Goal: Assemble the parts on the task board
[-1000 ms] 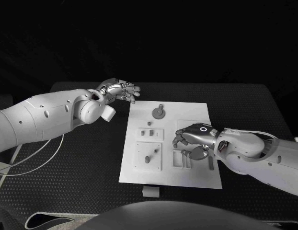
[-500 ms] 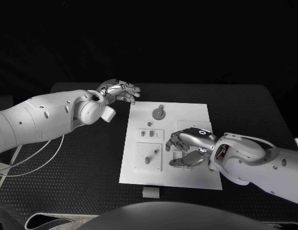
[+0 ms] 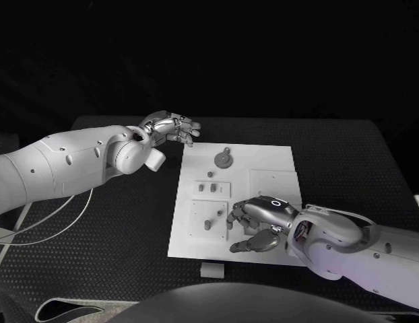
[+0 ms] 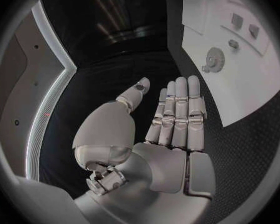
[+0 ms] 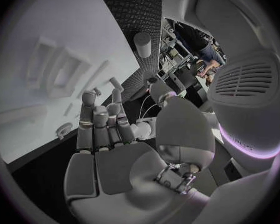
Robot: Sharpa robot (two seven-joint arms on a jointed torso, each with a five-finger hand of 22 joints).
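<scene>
Right hand has slid nearer across the task board, fingers open, empty; next, grasp a part. Left hand hovers open.

Right hand moved down task board toward near edge, uncovering right-side plate.
</scene>
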